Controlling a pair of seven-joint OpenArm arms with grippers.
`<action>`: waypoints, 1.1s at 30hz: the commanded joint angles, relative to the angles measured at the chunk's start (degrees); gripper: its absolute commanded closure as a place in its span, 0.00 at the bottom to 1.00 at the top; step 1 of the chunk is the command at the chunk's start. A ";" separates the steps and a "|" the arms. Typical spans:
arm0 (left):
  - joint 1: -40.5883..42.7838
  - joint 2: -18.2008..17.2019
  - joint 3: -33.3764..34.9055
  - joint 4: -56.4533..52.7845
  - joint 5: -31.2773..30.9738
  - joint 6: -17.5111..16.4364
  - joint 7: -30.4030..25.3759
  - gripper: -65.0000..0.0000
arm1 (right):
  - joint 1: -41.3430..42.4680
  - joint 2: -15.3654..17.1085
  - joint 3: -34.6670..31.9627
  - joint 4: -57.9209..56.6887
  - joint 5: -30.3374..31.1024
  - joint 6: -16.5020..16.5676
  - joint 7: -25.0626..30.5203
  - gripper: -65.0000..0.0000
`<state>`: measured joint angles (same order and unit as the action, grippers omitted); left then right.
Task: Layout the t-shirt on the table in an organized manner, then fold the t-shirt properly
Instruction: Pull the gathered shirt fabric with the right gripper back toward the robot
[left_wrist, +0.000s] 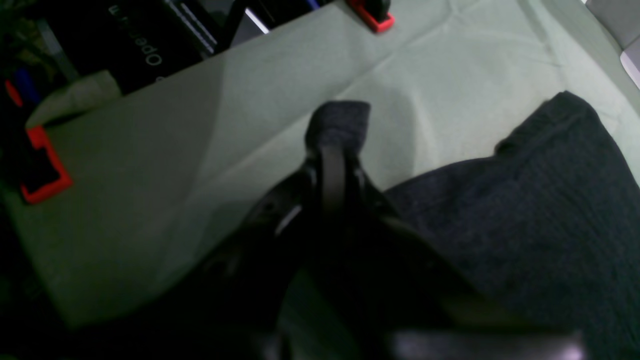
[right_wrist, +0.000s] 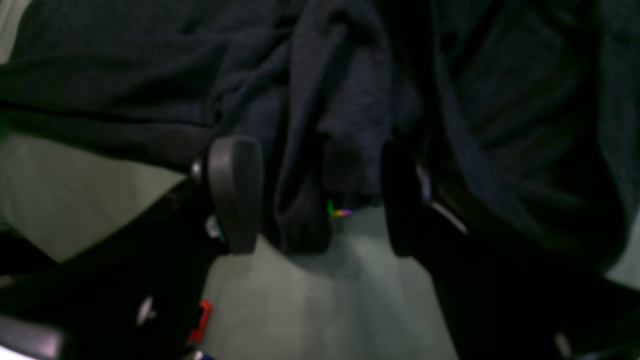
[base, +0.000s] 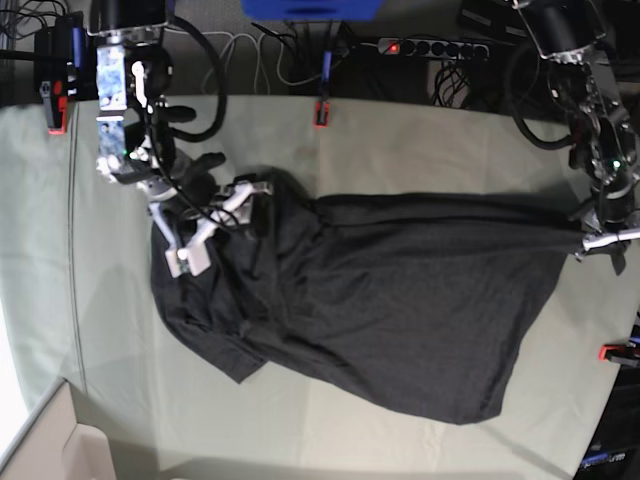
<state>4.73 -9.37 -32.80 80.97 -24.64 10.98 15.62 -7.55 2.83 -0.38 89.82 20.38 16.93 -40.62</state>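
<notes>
One gripper pinches t-shirt, seemingly hem.

A: The base view looks straight down on the whole worktop, with the t-shirt mid-frame.

B: Each wrist view sits close behind its own hand, looking past it onto that t-shirt, which all three views share.

Power strip, far right, red switch lit; blue box, far centre; cardboard box, near left.
</notes>
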 joint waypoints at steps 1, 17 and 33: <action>-0.73 -0.70 -0.21 0.92 0.25 -0.13 -1.59 1.00 | 0.83 0.11 0.07 -0.81 0.32 0.52 0.75 0.47; -0.64 -0.70 -0.21 1.01 0.16 -0.13 -1.59 1.00 | 3.99 0.47 -0.01 -6.88 0.32 0.61 3.21 0.84; -0.64 -0.96 -0.21 1.54 0.16 -0.13 -1.59 1.00 | -6.82 0.29 4.47 13.70 0.32 0.52 2.77 1.00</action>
<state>4.75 -9.50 -32.80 81.21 -24.71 10.98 15.70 -14.55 2.83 3.84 102.52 20.10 17.10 -38.96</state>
